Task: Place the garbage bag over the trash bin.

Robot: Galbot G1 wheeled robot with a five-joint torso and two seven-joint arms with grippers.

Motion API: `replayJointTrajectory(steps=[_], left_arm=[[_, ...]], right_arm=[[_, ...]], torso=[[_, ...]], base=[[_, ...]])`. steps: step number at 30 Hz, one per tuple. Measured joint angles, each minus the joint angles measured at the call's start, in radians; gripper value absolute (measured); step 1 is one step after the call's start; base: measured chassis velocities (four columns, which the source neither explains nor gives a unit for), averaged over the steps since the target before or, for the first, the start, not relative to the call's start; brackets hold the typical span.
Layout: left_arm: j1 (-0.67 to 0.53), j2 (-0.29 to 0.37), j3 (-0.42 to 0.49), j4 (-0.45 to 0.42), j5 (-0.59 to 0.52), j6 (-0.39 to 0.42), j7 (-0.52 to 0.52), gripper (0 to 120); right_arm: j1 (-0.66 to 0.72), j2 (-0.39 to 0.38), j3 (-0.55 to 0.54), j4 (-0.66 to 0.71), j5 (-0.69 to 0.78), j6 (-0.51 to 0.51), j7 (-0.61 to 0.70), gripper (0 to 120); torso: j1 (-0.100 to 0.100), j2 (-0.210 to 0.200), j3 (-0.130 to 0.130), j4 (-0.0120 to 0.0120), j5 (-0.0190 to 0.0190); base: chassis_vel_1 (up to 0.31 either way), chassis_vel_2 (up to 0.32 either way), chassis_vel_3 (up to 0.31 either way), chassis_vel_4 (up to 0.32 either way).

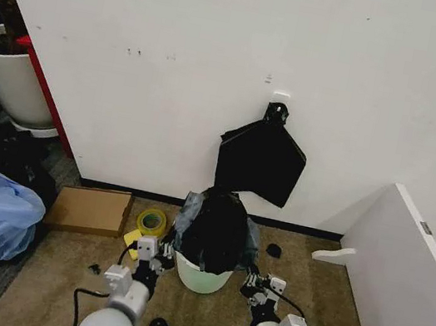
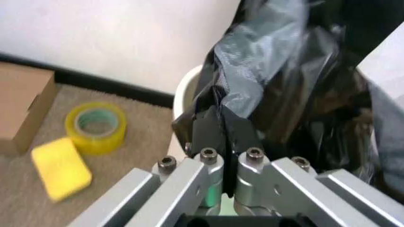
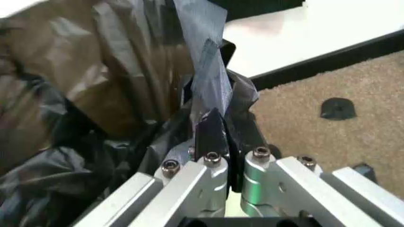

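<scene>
Both grippers, left gripper [image 1: 153,255] and right gripper [image 1: 257,286], pinch the garbage bag [image 1: 214,230] draped over the trash bin [image 1: 200,278]. Uneven pulling risks tearing thin film or tipping the bin.

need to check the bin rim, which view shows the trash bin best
The head view: the trash bin stands whole below the garbage bag, between the left gripper and right gripper. The left wrist view shows just a curve of rim beside the bag. In the right wrist view, bag plastic covers it.
</scene>
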Motion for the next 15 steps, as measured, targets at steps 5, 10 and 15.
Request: replayJointTrajectory(steps=[5, 10, 15], left_arm=[[0.042, 0.006, -0.004, -0.002, -0.005, -0.001, -0.005, 0], [0.052, 0.012, -0.006, 0.009, -0.025, 0.001, -0.01, 0], [0.036, 0.017, -0.008, 0.024, -0.079, 0.032, -0.03, 0]], right_arm=[[0.003, -0.004, -0.01, 0.006, -0.025, -0.05, 0.024, 0], [0.005, -0.008, -0.011, -0.005, -0.061, -0.092, 0.043, 0], [0.01, -0.017, -0.01, -0.017, -0.093, -0.144, 0.067, 0]], torso=[[0.0, 0.0, 0.0, 0.0, 0.0], [0.0, 0.0, 0.0, -0.0001, 0.0], [0.0, 0.0, 0.0, -0.0002, 0.0]], base=[[0.0, 0.0, 0.0, 0.0], [0.0, 0.0, 0.0, 0.0], [0.0, 0.0, 0.0, 0.0]])
